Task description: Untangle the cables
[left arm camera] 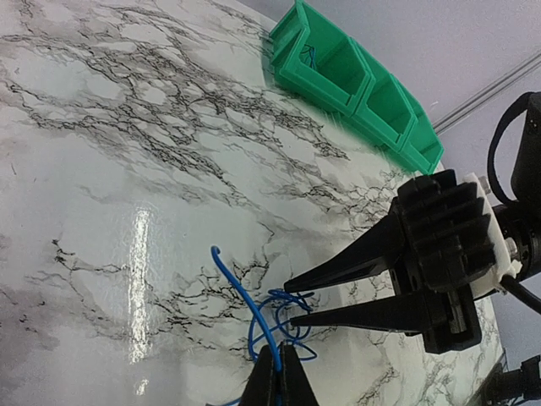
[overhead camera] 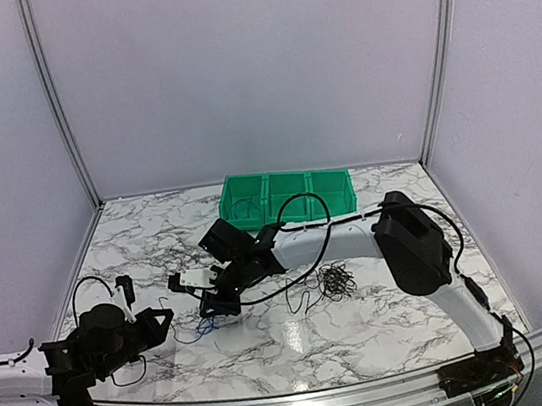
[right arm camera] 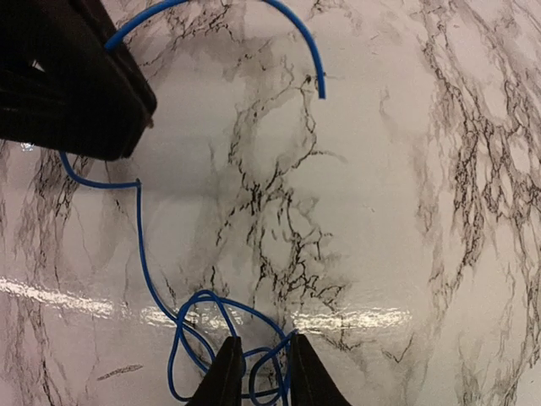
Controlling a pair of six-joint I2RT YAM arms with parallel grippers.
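Observation:
A blue cable [overhead camera: 204, 325] lies in loose loops on the marble table left of centre. In the left wrist view my left gripper [left arm camera: 281, 372] is shut on the blue cable [left arm camera: 245, 296], whose free end curves up to the left. My right gripper [left arm camera: 290, 304] is open, and its two fingers straddle the blue loops. In the right wrist view, strands of the blue cable [right arm camera: 139, 245] pass between the tips of the right gripper [right arm camera: 258, 372]. A clump of thin black cables [overhead camera: 334, 280] lies apart to the right, untouched.
A green bin [overhead camera: 287, 196] with three compartments stands at the back centre, and a thin cable lies in its left compartment [left arm camera: 308, 55]. The right arm [overhead camera: 357, 236] stretches across the table's middle. The left gripper's black body [right arm camera: 68, 85] sits close to the right gripper.

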